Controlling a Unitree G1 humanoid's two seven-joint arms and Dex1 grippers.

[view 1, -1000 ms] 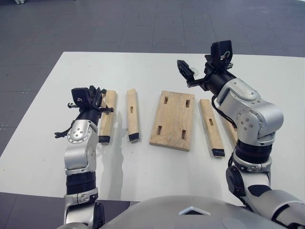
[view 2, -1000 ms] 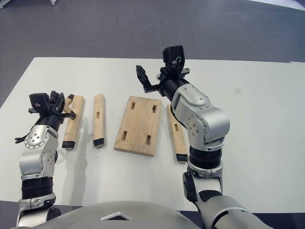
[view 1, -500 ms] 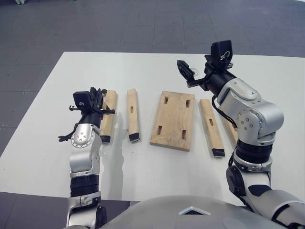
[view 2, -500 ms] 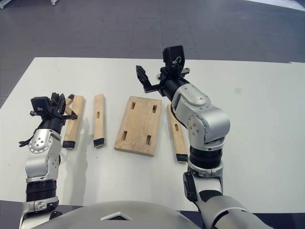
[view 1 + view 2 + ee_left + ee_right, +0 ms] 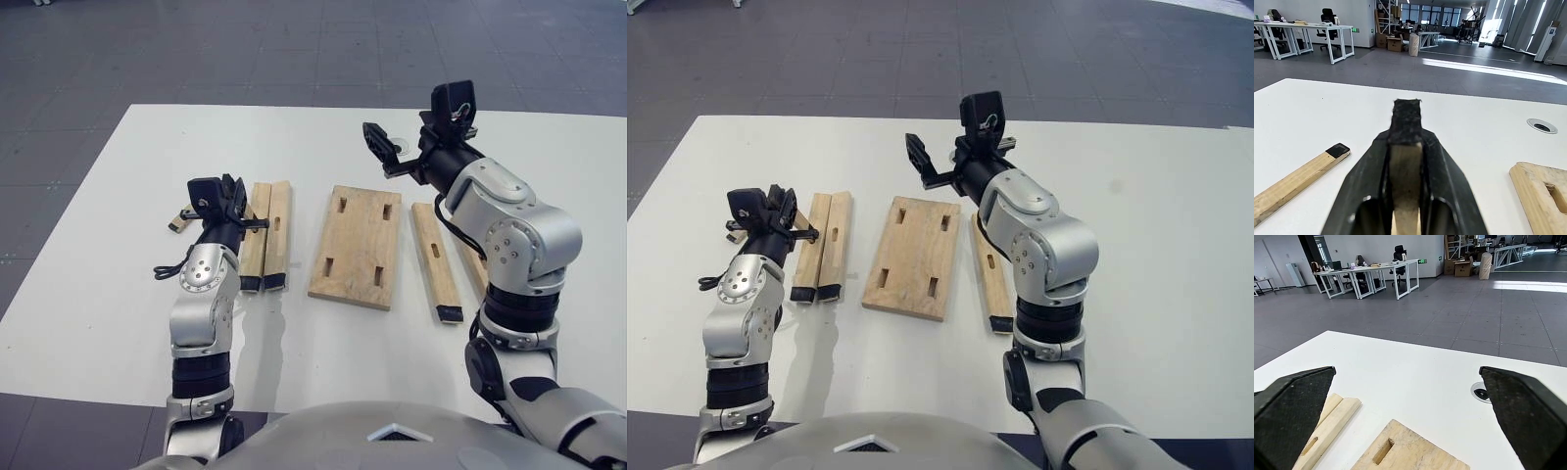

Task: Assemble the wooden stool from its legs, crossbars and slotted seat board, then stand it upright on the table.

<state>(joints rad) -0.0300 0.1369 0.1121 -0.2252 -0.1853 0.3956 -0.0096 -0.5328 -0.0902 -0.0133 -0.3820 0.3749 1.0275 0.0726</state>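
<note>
The slotted seat board lies flat in the middle of the counter, its four slots facing up. On its left, two legs lie side by side, touching along their length, their black-capped ends pointing toward the robot. The inner leg, nearer the board, shows a slot in its upper face. The outer leg is clamped at its far end by the left end effector, and the left wrist view shows both fingers closed tight against the wood. A short wooden piece with a black tip lies on the counter just left of that end effector.

On the board's right lies a third leg, apart from the board, slot up and black cap toward the robot. A fourth leg beside it is partly hidden behind the right arm.

The right end effector hangs in the air over the far edge of the board, its fingers spread wide with nothing between them.
</note>
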